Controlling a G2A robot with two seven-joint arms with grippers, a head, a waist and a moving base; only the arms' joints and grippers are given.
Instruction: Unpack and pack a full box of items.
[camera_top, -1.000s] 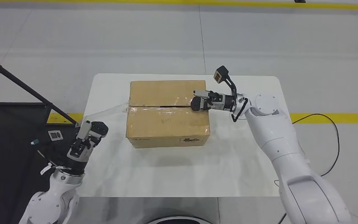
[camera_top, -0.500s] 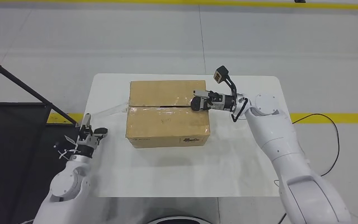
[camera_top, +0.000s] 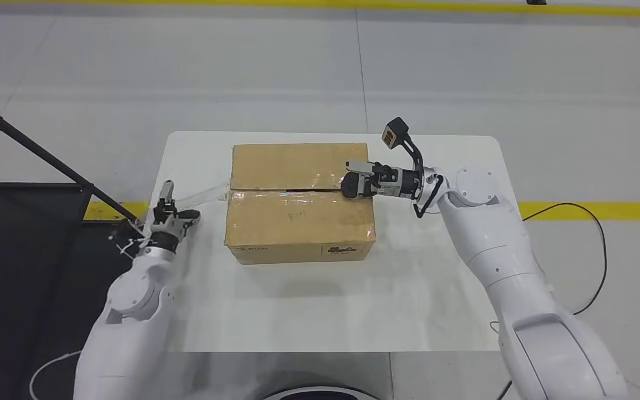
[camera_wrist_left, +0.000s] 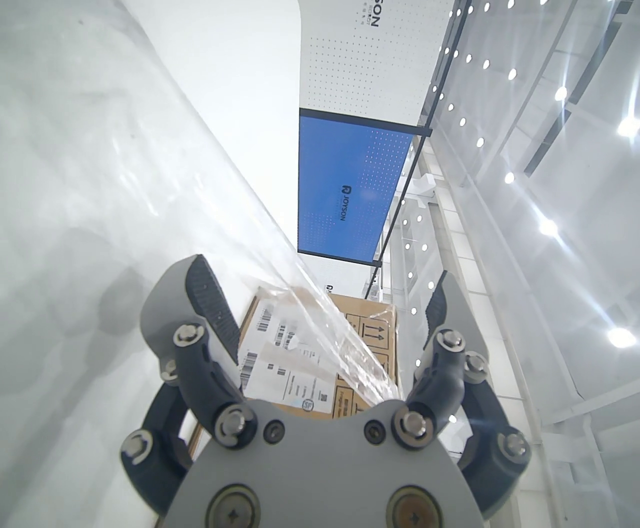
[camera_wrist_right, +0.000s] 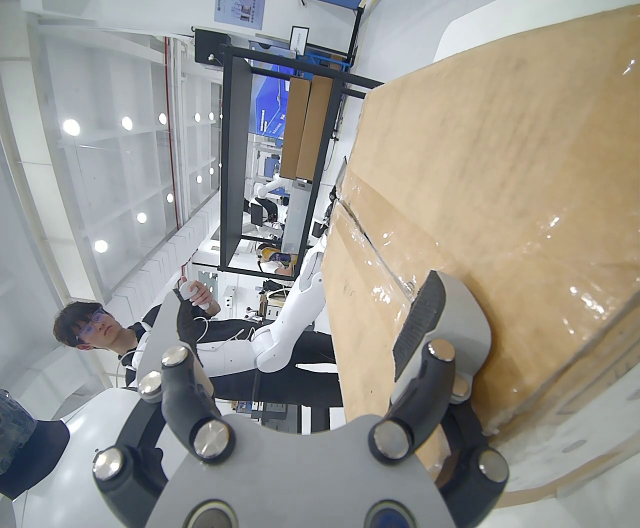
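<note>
A sealed cardboard box (camera_top: 300, 200) sits in the middle of the white table (camera_top: 440, 290). A strip of clear tape (camera_top: 205, 193) is peeled off its left side and stretches out toward my left gripper (camera_top: 170, 208). In the left wrist view the tape (camera_wrist_left: 320, 305) runs between the spread fingers (camera_wrist_left: 210, 305) of the open left gripper (camera_wrist_left: 325, 310), with the box (camera_wrist_left: 350, 350) beyond. My right gripper (camera_top: 355, 184) is at the box's right edge. It stands open (camera_wrist_right: 300, 320), one finger (camera_wrist_right: 425, 320) lying on the taped seam of the box (camera_wrist_right: 500, 175).
A black cloth bin (camera_top: 40, 250) with a slanting rod stands beside the table's left edge. Bare tabletop lies in front of the box and to its right. A person sits beyond the table in the right wrist view, holding a white hand controller.
My left arm has swung from the table's near left edge up toward the loose end of the tape, turning its gripper to face the box. The right arm and the box have kept still.
</note>
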